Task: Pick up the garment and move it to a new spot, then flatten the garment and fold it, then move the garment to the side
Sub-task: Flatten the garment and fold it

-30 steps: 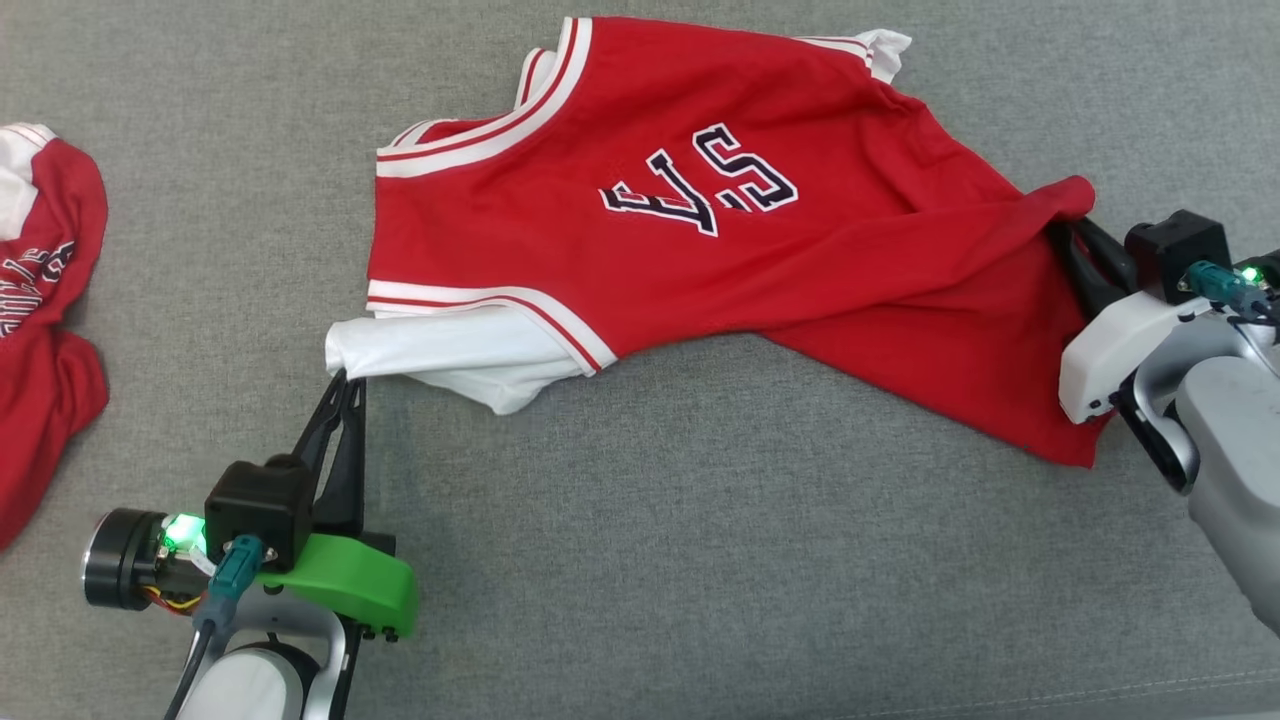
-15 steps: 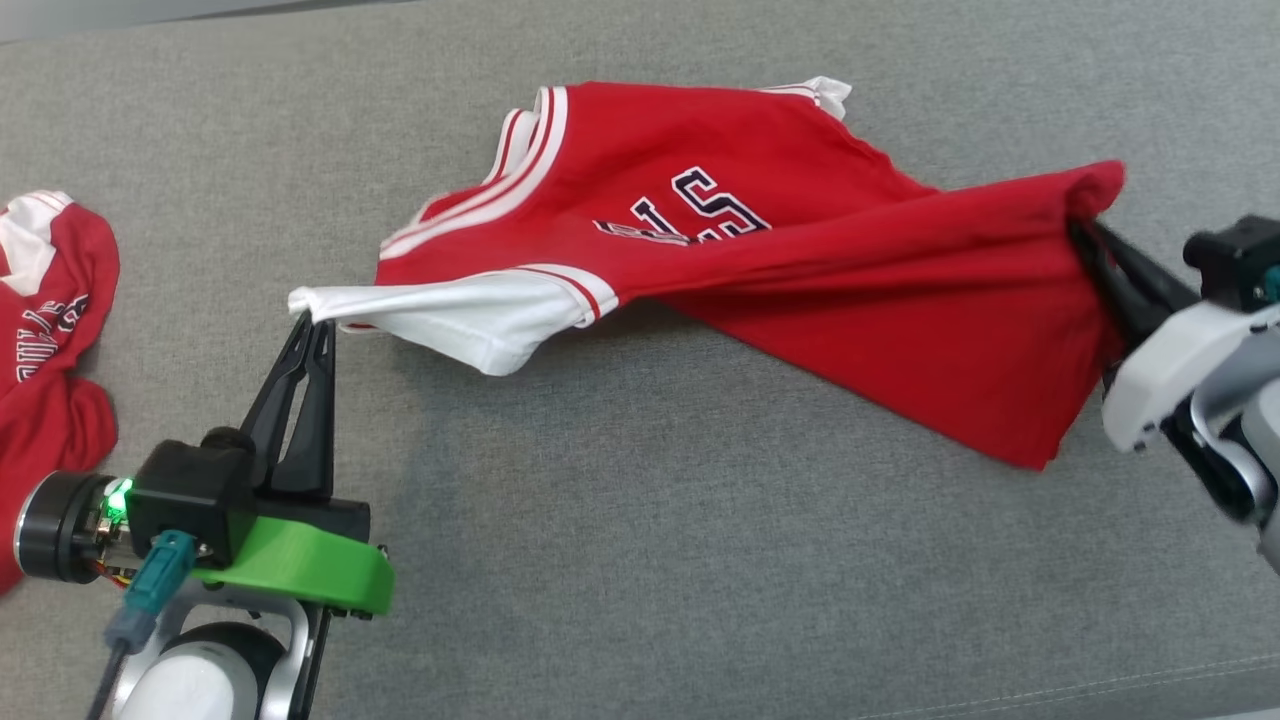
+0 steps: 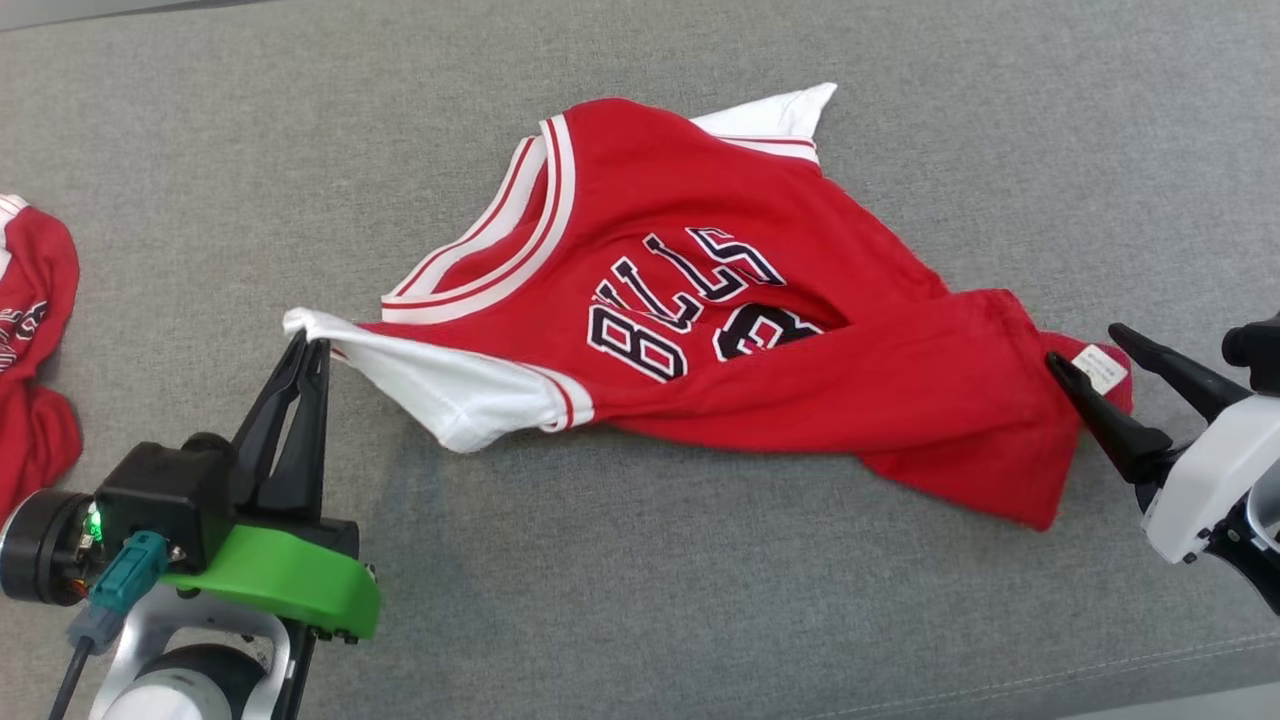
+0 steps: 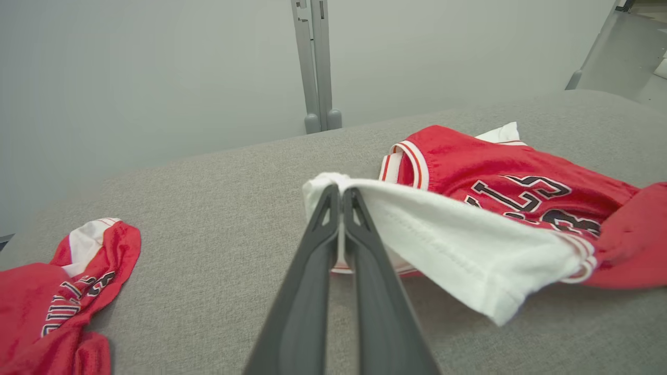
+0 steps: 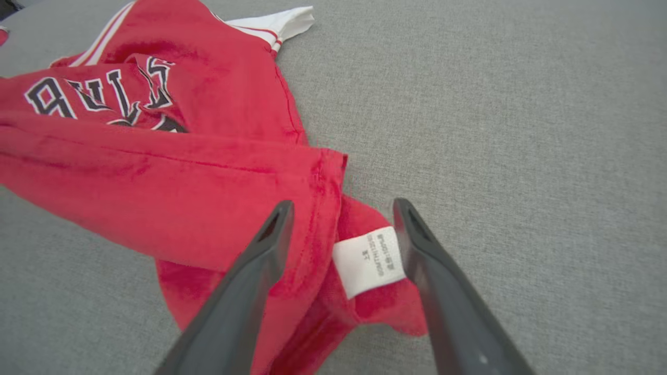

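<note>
The garment (image 3: pixel 720 330) is a red jersey with white sleeves and dark lettering, lying rumpled on the grey surface. My left gripper (image 3: pixel 308 345) is shut on the tip of its white sleeve (image 4: pixel 443 239), holding it a little raised; the left gripper (image 4: pixel 341 190) pinches the cloth between both fingers. My right gripper (image 3: pixel 1085 348) stands open at the jersey's red hem, its jaws on either side of a white label (image 5: pixel 369 259). In the right wrist view the right gripper (image 5: pixel 343 204) straddles the hem (image 5: pixel 292 208) without clamping it.
A second red and white garment (image 3: pixel 30 340) lies bunched at the left edge, also the second garment (image 4: pixel 57 302) in the left wrist view. A grey post (image 4: pixel 315 62) stands behind the grey cushion surface (image 3: pixel 640 580).
My right gripper has opened and let go of the red hem, which has dropped onto the surface. The jersey has shifted and turned, showing more lettering. The left gripper still holds the sleeve.
</note>
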Controlling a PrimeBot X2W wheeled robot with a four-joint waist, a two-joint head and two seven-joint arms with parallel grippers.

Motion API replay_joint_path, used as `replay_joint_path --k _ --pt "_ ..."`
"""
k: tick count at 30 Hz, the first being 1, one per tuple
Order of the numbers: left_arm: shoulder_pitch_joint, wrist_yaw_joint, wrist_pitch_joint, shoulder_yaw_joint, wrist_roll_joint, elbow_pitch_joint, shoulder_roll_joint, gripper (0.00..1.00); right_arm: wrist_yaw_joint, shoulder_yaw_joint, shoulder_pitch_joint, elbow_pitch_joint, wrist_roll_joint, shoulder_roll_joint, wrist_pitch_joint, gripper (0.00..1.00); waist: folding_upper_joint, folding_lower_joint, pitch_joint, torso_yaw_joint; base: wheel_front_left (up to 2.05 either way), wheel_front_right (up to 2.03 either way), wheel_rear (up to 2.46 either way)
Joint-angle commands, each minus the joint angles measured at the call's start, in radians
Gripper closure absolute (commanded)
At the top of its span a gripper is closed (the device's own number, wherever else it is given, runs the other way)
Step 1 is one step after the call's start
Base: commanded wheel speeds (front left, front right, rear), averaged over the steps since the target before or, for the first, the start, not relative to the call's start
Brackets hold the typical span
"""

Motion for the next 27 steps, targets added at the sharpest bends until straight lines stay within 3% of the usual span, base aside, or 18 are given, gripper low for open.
replay_joint_path --k 1,11,19,27 --pt "0.013 0.006 -0.001 0.007 0.003 0.010 0.008 1.00 -0.002 -0.021 0.018 -0.016 -0.012 0.009 0.002 0.00 -0.0001 0.0000 0.012 -0.003 0.00 0.00 0.00" --pt "0.018 0.007 -0.049 0.012 -0.021 0.104 -0.011 1.00 -0.002 -0.073 0.072 -0.073 -0.023 0.113 0.002 0.00 -0.0001 0.0000 0.039 0.011 0.00 0.00 0.00" --pt "-0.004 0.004 -0.071 -0.005 -0.024 0.146 -0.024 1.00 -0.002 -0.045 -0.002 0.024 -0.082 0.179 -0.016 0.00 -0.0001 0.0000 0.044 0.029 0.00 0.00 0.00" --pt "-0.003 0.009 -0.084 -0.009 -0.028 0.168 -0.026 1.00 -0.002 -0.047 -0.048 0.106 -0.104 0.191 -0.037 0.00 -0.0001 0.0000 0.046 0.046 0.00 0.00 0.00"
